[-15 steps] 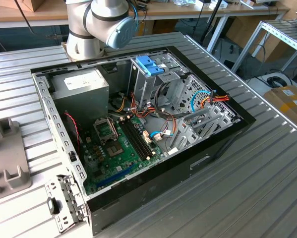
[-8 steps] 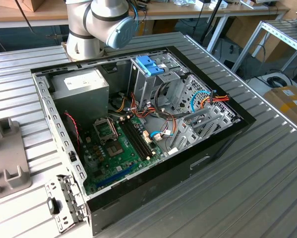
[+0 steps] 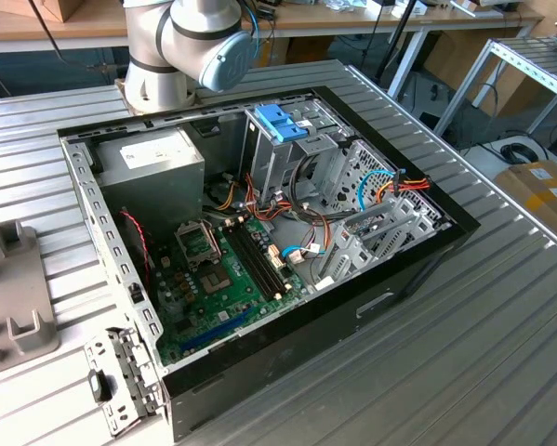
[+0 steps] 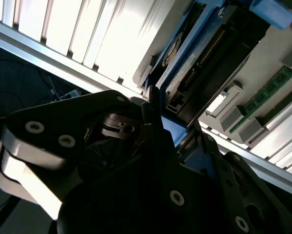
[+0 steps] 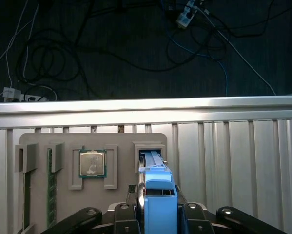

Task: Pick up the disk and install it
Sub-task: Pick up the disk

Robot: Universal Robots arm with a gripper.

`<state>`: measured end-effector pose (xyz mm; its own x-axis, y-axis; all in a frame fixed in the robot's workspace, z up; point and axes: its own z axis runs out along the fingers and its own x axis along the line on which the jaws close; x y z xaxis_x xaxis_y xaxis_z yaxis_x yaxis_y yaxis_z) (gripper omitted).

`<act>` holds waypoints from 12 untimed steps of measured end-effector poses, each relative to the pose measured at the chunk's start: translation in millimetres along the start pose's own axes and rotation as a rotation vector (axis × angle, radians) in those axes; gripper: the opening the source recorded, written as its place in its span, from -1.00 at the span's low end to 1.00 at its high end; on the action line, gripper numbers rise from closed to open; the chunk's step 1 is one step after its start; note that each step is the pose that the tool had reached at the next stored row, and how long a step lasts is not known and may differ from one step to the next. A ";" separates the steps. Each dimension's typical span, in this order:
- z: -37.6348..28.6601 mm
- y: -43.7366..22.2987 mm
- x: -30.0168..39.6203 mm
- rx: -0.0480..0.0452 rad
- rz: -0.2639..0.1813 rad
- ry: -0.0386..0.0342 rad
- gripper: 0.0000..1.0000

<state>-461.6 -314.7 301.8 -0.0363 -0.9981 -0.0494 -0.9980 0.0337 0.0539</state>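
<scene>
The disk (image 5: 158, 192) stands on edge in a slot of a grey holder tray (image 5: 121, 141). Its blue carrier frame faces the camera and its silver edge runs into the slot. My gripper (image 5: 159, 209) straddles the blue frame, with a dark finger (image 5: 127, 210) pressed against each side, so it is shut on the disk. In the second wrist view the disk (image 4: 194, 63) appears from the side with its label and connector edge, running out of the black gripper body. The open computer case (image 3: 417, 251) lies on the table, with a blue-handled drive cage (image 3: 283, 125) inside.
The holder tray also carries a processor chip (image 5: 92, 162) and memory sticks (image 5: 50, 190). The table's edge rail (image 5: 146, 105) runs just beyond it, with cables on the floor behind. Inside the case are a grey power supply (image 3: 152, 163), a motherboard (image 3: 222, 269) and loose wires.
</scene>
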 end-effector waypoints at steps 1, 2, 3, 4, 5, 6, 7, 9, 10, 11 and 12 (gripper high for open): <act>-0.2 0.0 0.0 -0.0001 0.000 0.0000 -0.26; -0.3 0.0 0.0 -0.0002 0.000 0.0001 -0.26; -0.5 0.0 0.0 -0.0002 0.000 0.0001 -0.26; -0.7 0.1 0.0 -0.0002 0.000 0.0001 -0.26; -0.9 0.1 0.0 -0.0003 0.000 0.0001 -0.26; -1.3 0.1 -0.1 -0.0002 0.000 0.0001 -0.26; -1.5 0.1 -0.1 -0.0002 0.000 0.0001 -0.26; -2.1 0.1 -0.1 -0.0003 0.000 0.0001 -0.26; -2.8 0.2 -0.1 -0.0004 0.000 0.0002 -0.26; -3.3 0.2 -0.1 -0.0004 0.000 0.0002 -0.26; -3.9 0.2 -0.2 -0.0003 0.000 0.0002 -0.26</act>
<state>-461.6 -314.7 305.7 -0.0363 -0.9981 -0.0492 -0.9980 0.0337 0.0542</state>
